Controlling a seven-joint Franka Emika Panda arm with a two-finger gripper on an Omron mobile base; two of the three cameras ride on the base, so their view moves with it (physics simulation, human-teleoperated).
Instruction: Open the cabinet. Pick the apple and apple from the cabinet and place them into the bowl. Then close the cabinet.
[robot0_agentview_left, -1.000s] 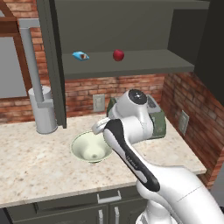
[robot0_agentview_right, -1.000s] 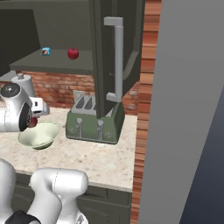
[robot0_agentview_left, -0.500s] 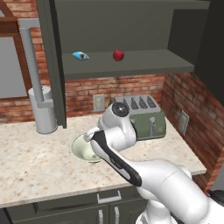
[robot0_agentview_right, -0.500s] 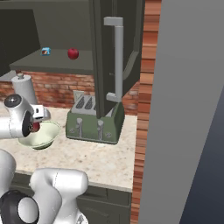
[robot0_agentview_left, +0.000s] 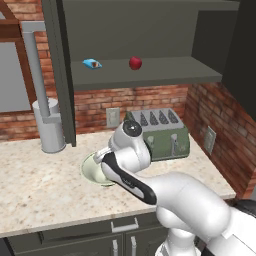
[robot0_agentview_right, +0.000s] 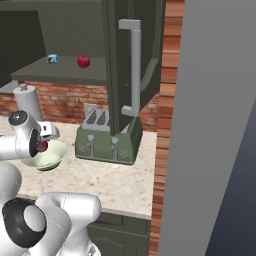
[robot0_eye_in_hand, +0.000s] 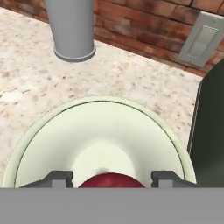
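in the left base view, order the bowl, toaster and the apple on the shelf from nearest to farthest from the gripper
The gripper holds an apple over the bowl.
1. Bowl: directly beneath the gripper, on the counter.
2. Toaster: to its right, against the brick wall.
3. Shelf apple: high above, inside the open cabinet.

Speckled beige stone counter (robot0_agentview_left: 45, 192): pale cream-green bowl (robot0_agentview_left: 92, 169) mid-counter, green toaster (robot0_agentview_left: 165, 135) and grey cylindrical canister (robot0_agentview_left: 49, 131) at back edge.

My own arm covers most of the bowl (robot0_agentview_left: 90, 169) at centre left of the left base view. In the hand view, the apple (robot0_eye_in_hand: 112, 181) between my fingertips (robot0_eye_in_hand: 59, 178) is cut off at the bottom.
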